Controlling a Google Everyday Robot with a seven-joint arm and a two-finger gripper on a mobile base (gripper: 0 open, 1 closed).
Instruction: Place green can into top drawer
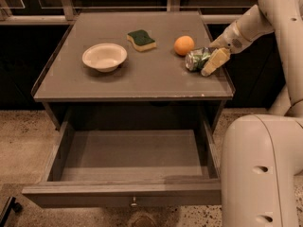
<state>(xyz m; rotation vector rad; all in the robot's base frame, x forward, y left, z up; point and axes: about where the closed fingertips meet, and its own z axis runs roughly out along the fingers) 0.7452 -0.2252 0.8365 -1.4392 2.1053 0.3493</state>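
The green can point(195, 59) lies on its side near the right edge of the grey cabinet top point(142, 79), just right of an orange point(183, 45). My gripper point(211, 62) reaches in from the right and sits against the can's right end, down at the tabletop. The top drawer point(123, 194) is pulled wide open below the cabinet top. Its inside shows nothing in it, and its small metal knob point(134, 202) is at the centre of the front panel.
A white bowl point(104, 56) stands on the left of the top. A green-topped yellow sponge point(141, 39) lies at the back middle. My white arm and base point(260, 169) fill the right side. A light grey railing runs behind the cabinet.
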